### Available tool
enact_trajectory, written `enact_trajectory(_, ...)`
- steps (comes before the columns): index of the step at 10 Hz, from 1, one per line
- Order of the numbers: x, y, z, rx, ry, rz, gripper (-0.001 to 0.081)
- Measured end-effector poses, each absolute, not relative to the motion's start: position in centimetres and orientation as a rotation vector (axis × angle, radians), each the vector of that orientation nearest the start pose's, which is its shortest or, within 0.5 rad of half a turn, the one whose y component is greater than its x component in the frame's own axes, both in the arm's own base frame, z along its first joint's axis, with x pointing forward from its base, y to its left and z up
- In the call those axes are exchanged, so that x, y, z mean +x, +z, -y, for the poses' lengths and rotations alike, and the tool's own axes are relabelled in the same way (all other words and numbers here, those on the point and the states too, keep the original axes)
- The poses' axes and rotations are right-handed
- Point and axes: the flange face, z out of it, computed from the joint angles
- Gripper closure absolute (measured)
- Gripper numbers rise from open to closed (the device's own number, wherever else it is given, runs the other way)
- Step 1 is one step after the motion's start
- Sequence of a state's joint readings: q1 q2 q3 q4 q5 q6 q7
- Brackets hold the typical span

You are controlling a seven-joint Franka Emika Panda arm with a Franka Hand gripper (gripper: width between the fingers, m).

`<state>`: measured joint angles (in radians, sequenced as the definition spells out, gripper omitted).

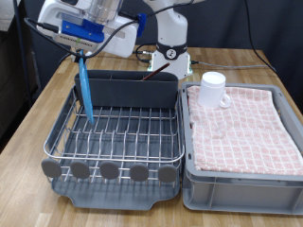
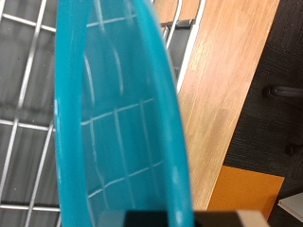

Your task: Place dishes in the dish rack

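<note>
My gripper [image 1: 79,55] is at the exterior view's top left, shut on the top edge of the light-blue plate [image 1: 83,90]. The plate hangs on edge, its lower rim down among the silver wires at the left of the dark grey dish rack [image 1: 114,170]. In the wrist view the plate [image 2: 114,113] takes up the middle of the picture, with the wire grid [image 2: 24,104] behind it. The white mug [image 1: 214,90] stands on the pink checked towel. The wooden spoon's handle sticks up out of the grey cutlery box.
The grey bin [image 1: 241,182] with the pink checked towel [image 1: 241,128] sits right beside the rack. The tall grey cutlery box [image 1: 133,91] runs along the rack's back. The robot base [image 1: 172,52] stands behind it. The wooden table [image 1: 28,142] shows at the left.
</note>
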<state>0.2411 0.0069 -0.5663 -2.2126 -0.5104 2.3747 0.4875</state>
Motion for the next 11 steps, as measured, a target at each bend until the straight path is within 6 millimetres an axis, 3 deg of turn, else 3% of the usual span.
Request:
enact_trajectory(5,51.4,36.3,19.4,-3.401,-0.354,-0.803,0.0768)
enact_trajectory(11,52.3,33.9,19.7,-3.370,-0.324,-0.855,0.0768)
